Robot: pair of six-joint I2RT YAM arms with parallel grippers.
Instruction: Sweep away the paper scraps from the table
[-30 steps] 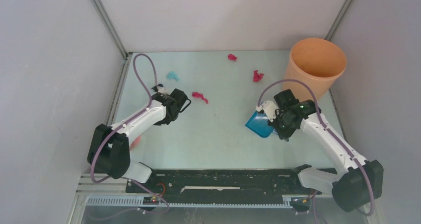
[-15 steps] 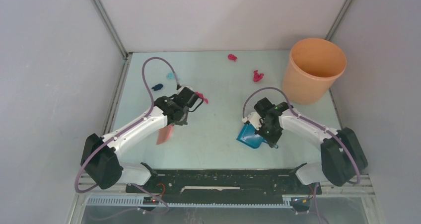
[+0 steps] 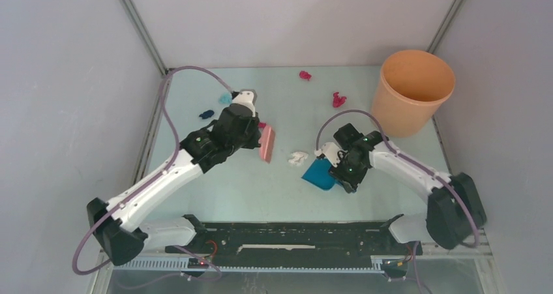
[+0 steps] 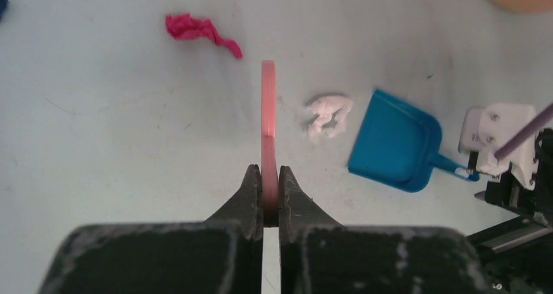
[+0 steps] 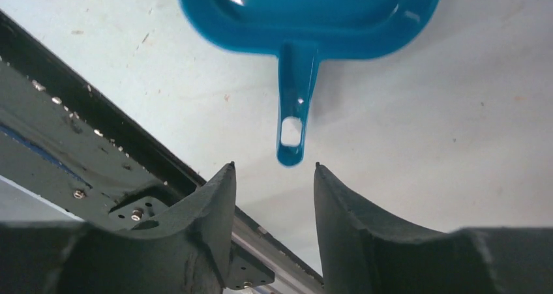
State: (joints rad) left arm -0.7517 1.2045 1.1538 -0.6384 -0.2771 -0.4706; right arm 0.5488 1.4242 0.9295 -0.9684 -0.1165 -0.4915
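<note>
- We find a white paper scrap point(image 4: 329, 113) on the table point(image 3: 280, 190), between the pink brush point(image 4: 268, 98) and the blue dustpan point(image 4: 394, 141). A magenta scrap point(image 3: 338, 100), a teal scrap point(image 3: 225, 98) and a navy scrap point(image 3: 207, 114) lie farther back.
- The left gripper point(image 4: 265, 176) is clamped on the brush, edge-on left of the white scrap, and is moving high above the table.
- The right gripper point(image 5: 274, 167) stands open, holding nothing; the dustpan's handle ends just beyond its fingers.
- Grey walls point(image 3: 65, 79) enclose the pale green table, with an orange bucket point(image 3: 413, 88) at far right.
</note>
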